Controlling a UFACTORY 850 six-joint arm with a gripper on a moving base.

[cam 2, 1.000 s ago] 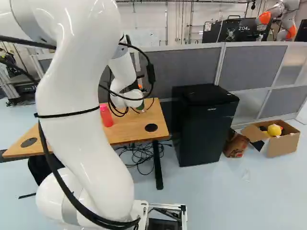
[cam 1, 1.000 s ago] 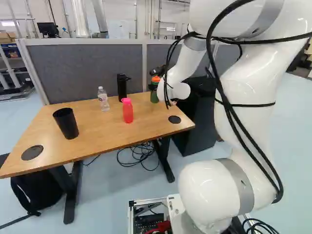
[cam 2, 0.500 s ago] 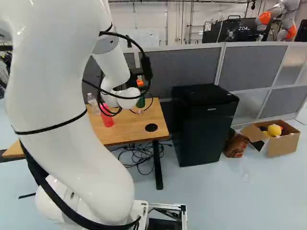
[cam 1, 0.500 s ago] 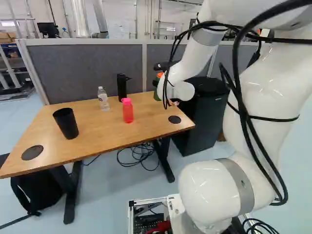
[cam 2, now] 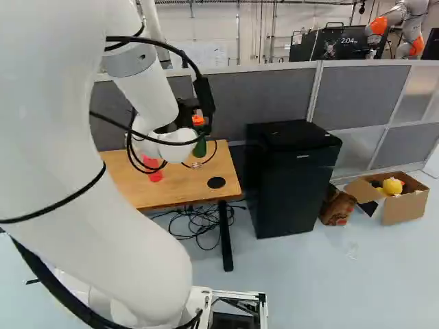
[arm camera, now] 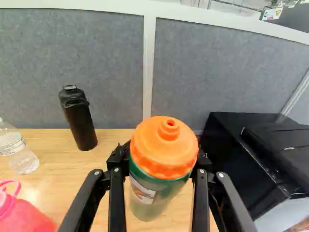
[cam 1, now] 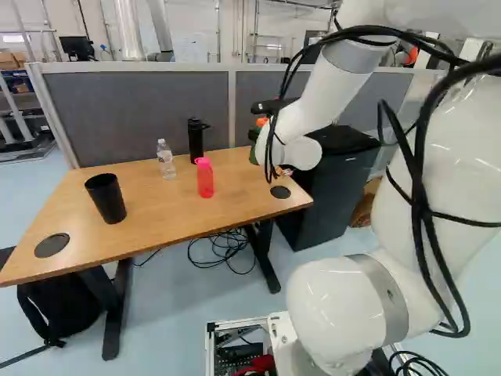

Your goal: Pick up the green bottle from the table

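In the right base view my gripper shows as a dark part behind the white wrist, beside the green bottle with its orange cap. The wrist view has the gripper shut on the green bottle, one finger at each side just below the cap. The bottle leans slightly and its lower part is over the wooden table. From the left base view, the wrist hides most of the bottle; the orange cap peeks out. Whether its base touches the tabletop, I cannot tell.
On the table stand a pink bottle, a clear bottle, a black bottle and a black cup. A black cabinet is right of the table, a grey partition behind. Another robot is far back.
The arm has swung, its wrist moving rightward in the left base view, and the green bottle has moved with the gripper. The base and the other bottles have stayed put.
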